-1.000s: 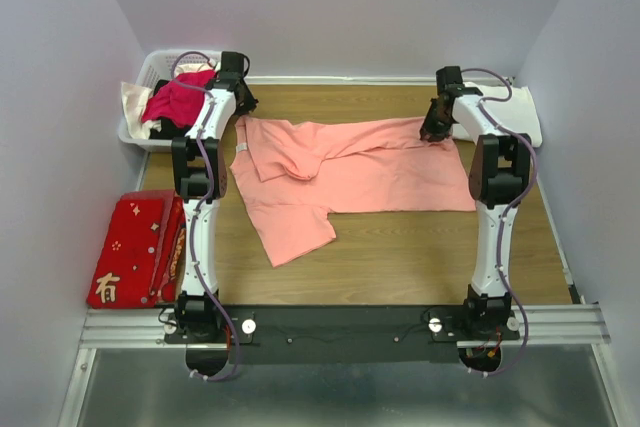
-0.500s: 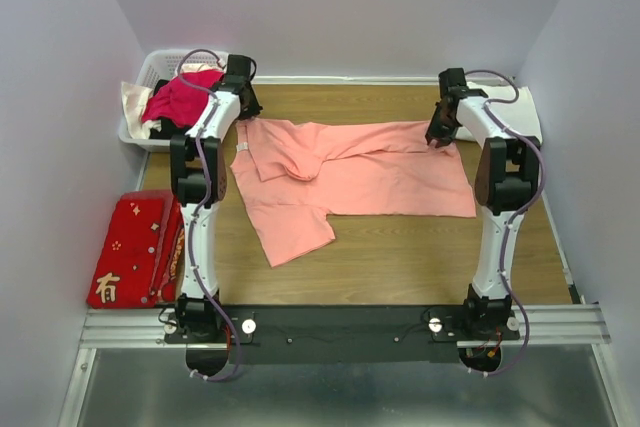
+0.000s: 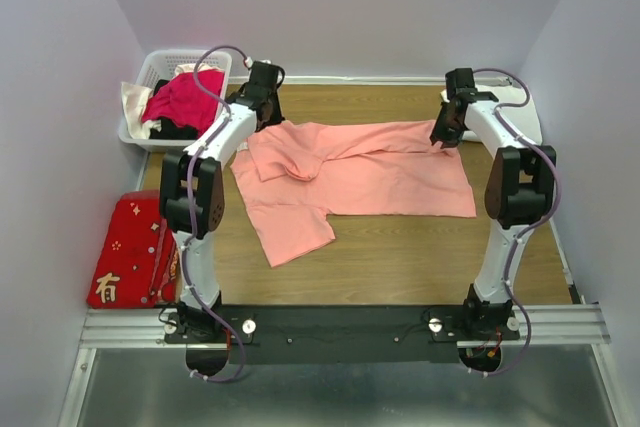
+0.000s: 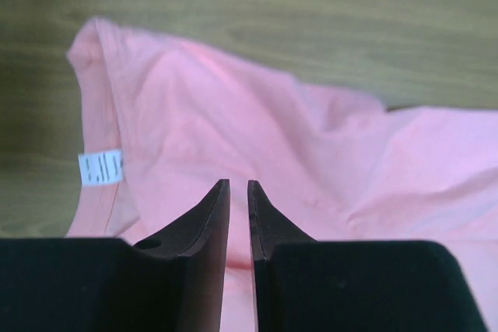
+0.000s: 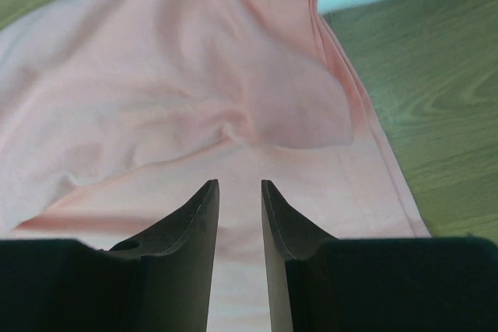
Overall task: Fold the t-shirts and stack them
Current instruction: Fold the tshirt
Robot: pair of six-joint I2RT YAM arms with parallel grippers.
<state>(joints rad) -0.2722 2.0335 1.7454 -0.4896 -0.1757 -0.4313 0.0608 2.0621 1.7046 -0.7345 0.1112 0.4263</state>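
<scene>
Small booth, closed in on three sides. Pale lilac back wall (image 3: 340, 7) far, matching left wall (image 3: 50, 147) and right wall (image 3: 600, 147) slanting in. Wooden table top (image 3: 400, 257) in the middle, mid-brown, grain running left to right. White strip (image 3: 350, 79) along far table edge, at base of back wall. Aluminium rails (image 3: 560, 325) across near edge. Dull grey metal sheet (image 3: 350, 392) nearest, below rails. Soft even light, faint shadows only.

Robot lab cell: plain walls (image 3: 330, 7), wooden table (image 3: 400, 257), aluminium rail (image 3: 560, 325).
</scene>
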